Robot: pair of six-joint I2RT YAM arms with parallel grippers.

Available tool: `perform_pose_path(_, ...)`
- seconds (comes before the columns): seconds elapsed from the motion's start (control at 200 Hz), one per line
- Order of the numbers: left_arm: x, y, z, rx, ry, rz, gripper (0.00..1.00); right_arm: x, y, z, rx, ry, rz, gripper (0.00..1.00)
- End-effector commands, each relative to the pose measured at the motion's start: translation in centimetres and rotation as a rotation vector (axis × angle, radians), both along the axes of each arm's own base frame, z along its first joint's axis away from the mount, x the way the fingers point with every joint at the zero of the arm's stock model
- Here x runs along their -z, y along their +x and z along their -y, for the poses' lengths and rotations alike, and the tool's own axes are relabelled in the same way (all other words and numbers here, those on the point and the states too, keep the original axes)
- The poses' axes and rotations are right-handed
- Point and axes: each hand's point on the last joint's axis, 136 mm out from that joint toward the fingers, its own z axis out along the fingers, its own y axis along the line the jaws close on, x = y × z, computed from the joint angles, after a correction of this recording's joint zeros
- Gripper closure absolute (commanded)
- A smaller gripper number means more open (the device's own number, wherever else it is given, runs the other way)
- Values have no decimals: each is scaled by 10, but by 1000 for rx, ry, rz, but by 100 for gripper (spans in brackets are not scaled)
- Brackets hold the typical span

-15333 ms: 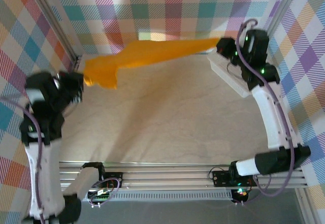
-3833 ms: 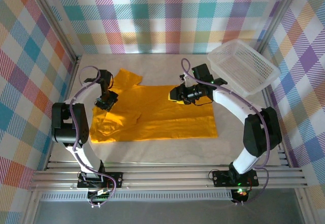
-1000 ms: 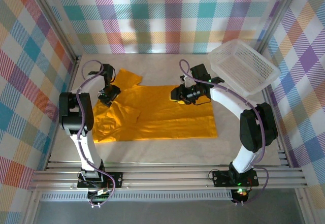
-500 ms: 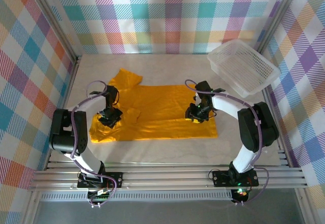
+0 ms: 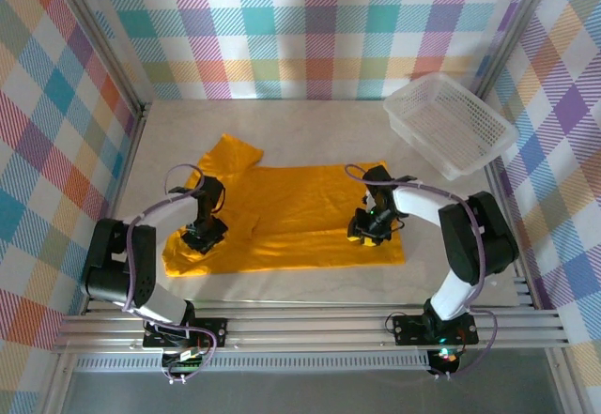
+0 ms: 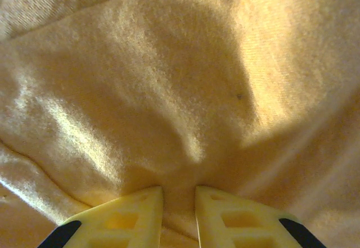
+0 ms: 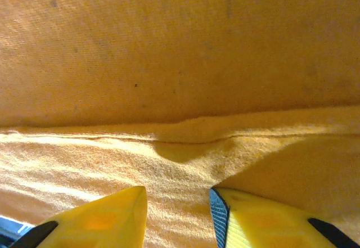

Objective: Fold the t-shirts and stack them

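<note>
Grippers on plain orange-yellow cotton t-shirt [image 5: 282, 217]
I am not pinching its limp, light cloth with my left gripper [image 6: 179, 192]; the right gripper's [image 7: 176, 193] hold I cannot tell.

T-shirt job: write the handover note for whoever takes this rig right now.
Left gripper: fingers partly open, resting on the t-shirt near its left end.
Right gripper: open, fingertips down on the cloth near the right hem.
T-shirt: spread flat on the table, near side folded over; white basket stands apart at the far right corner.
Done: shirt laid out.
Left: the remaining folds, then stacking.
</note>
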Motion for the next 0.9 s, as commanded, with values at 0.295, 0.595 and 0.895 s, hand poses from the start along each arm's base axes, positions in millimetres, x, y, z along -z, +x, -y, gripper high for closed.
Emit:
perform_pose_path(0.295, -83, 96, -6, 30, 60, 195, 54, -65, 45, 25, 113, -115, 275, 51)
perform_pose_path(0.595, -86, 291, -18, -24, 71, 299, 54, -128, 182, 3, 75, 25, 548, 50)
perform_pose_path(0.895, -51, 379, -18, 18, 97, 467, 48, -144, 211, 20, 90, 45, 537, 51)
